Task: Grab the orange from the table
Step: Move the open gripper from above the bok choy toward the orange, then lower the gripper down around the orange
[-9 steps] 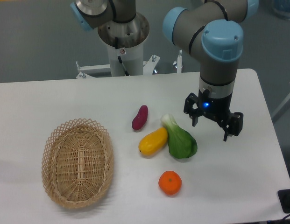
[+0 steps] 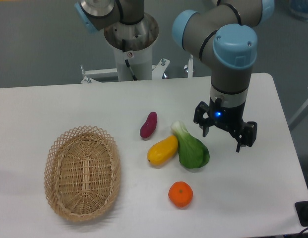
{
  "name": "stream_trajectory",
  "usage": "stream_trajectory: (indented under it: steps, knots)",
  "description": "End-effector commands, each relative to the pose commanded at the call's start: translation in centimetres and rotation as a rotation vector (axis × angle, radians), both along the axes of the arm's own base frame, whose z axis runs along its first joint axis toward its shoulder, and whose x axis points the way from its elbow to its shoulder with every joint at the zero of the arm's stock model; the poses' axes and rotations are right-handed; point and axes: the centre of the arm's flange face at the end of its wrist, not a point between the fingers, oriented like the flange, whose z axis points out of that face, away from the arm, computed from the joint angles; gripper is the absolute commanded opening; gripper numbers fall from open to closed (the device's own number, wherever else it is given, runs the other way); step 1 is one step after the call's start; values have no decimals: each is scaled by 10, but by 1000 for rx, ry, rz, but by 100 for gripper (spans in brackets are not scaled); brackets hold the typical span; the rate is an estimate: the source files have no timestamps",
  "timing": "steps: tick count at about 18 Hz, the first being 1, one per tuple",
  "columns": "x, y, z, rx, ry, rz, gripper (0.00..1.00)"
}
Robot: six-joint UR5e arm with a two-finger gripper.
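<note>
We are holding the claw (image 2: 221,137) open and empty above the table (image 2: 273,168), fingers pointing down, probably bc a top-down grasp suits a round fruit. The orange (image 2: 180,194) is sitting alone on the table near the front edge, apart from the green vegetable (image 2: 192,148) and the yellow fruit (image 2: 162,150), so there is room around it for the fingers. Relative to the claw, the orange is lying toward the front and to the camera's left, w/ the vegetable between them, not yet under the claw.
</note>
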Motion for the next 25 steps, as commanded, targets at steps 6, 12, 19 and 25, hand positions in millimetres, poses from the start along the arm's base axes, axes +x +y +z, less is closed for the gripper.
stream_trajectory:
  steps: [6,12,19,25]
  knots:
    - [12,45,-44,21,-36,87,100]
    - [3,77,-95,96,-137,182,100]
    - [8,91,-136,70,-155,175,100]
    - [34,95,-176,8,-183,156,100]
